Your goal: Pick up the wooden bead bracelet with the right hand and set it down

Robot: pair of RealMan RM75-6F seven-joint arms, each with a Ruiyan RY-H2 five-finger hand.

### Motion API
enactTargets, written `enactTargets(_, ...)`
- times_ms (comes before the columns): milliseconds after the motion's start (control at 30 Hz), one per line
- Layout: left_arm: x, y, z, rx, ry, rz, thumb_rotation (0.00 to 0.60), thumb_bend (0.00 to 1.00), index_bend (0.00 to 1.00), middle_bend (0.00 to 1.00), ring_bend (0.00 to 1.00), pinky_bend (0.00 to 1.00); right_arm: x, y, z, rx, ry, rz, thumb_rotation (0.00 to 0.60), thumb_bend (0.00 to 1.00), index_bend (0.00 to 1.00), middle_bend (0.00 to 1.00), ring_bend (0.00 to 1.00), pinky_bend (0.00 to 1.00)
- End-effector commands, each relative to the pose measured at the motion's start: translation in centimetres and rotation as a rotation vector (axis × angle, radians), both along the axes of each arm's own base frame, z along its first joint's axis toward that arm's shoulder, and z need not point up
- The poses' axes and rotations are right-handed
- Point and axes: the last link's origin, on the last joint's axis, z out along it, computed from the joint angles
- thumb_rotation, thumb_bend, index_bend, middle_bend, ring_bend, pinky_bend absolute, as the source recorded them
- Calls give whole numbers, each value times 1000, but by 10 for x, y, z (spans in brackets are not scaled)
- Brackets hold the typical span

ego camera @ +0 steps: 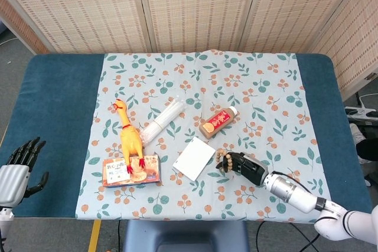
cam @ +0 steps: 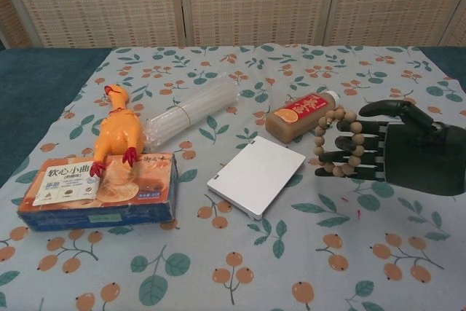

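The wooden bead bracelet hangs looped around the outstretched fingers of my black right hand, just right of the white card. The fingers point left and the thumb sits above them, a little over the floral cloth. Whether the beads touch the cloth I cannot tell. My left hand is held well above the table's left edge with its fingers apart and nothing in it; the chest view does not show it.
A white card lies left of the right hand, a brown bottle behind it. Further left are a bundle of clear straws, a yellow rubber chicken and a blue box. The floral cloth covers the blue table.
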Motion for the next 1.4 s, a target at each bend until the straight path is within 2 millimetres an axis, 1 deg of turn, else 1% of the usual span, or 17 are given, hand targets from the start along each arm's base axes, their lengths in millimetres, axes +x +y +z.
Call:
enactTargets(33, 0, 0, 0, 0, 0, -1, 600, 456, 0, 0, 0, 141, -2, 0, 1, -6, 8, -7, 313, 571, 528, 580, 306, 208)
enactTargets(100, 0, 0, 0, 0, 0, -1, 600, 456, 0, 0, 0, 141, -4, -1, 1, -15, 12, -18, 331, 571, 536, 580, 313, 212)
enactTargets(267, 1, 0, 0, -1, -1, -3, 600, 455, 0, 0, 0, 140, -3, -5, 5, -33, 14, -41, 426, 592, 552, 580, 325, 231)
enactTargets(400, 1, 0, 0, -1, -2, -4, 600, 455, 0, 0, 0, 141, -4, -4, 6, -40, 8, -48, 515, 754, 557, 580, 328, 231)
enactTargets(567, 1, 0, 0, -1, -3, -4, 600, 455, 0, 0, 0, 141, -5, -3, 7, -48, 0, -52, 593, 983, 559, 580, 328, 232)
enactTargets(667, 1, 0, 0, 0, -2, -4, 600, 455, 0, 0, 0, 141, -5, -2, 6, -48, 6, -43, 597, 1000, 553, 580, 328, 232)
enactTargets(700, 1, 0, 0, 0, -2, -4, 600, 455, 0, 0, 0, 141, -6, -2, 5, -47, 15, -36, 572, 999, 541, 580, 328, 232)
enactTargets(733, 1, 0, 0, -1, -2, -4, 600, 456, 0, 0, 0, 141, -6, -2, 5, -46, 23, -30, 542, 975, 531, 580, 328, 232)
enactTargets(767, 1, 0, 0, 0, -3, -3, 600, 455, 0, 0, 0, 141, -6, -1, 4, -47, 30, -27, 508, 918, 522, 580, 328, 232)
enactTargets(800, 1, 0, 0, 0, -3, -3, 600, 455, 0, 0, 0, 141, -7, -1, 4, -49, 36, -25, 474, 840, 516, 580, 328, 232)
enactTargets(867, 0, 0, 0, 0, -3, -2, 600, 454, 0, 0, 0, 141, -5, -4, 4, -57, 50, -16, 417, 624, 505, 580, 328, 232)
enactTargets(900, 0, 0, 0, 0, -2, -2, 600, 455, 0, 0, 0, 141, -5, -4, 4, -60, 60, -13, 403, 576, 502, 580, 328, 232)
enactTargets(1033, 0, 1, 0, -1, -3, -2, 600, 454, 0, 0, 0, 141, -6, -3, 2, -70, 91, 3, 320, 308, 472, 579, 327, 232)
enactTargets(1067, 0, 1, 0, 0, -3, -2, 600, 455, 0, 0, 0, 141, -6, -3, 2, -73, 100, 9, 304, 271, 467, 579, 327, 233)
enactTargets(1133, 0, 1, 0, 1, -3, -1, 600, 454, 0, 0, 0, 141, -5, -2, 1, -76, 107, 16, 286, 236, 458, 579, 327, 233)
enactTargets(1333, 0, 1, 1, 3, -4, 0, 600, 455, 0, 0, 0, 142, -4, -2, 0, -74, 105, 11, 283, 227, 470, 580, 327, 235)
enactTargets(1400, 0, 1, 1, 4, -5, 0, 600, 455, 0, 0, 0, 142, -4, -2, 0, -77, 94, 4, 284, 247, 493, 580, 327, 236)
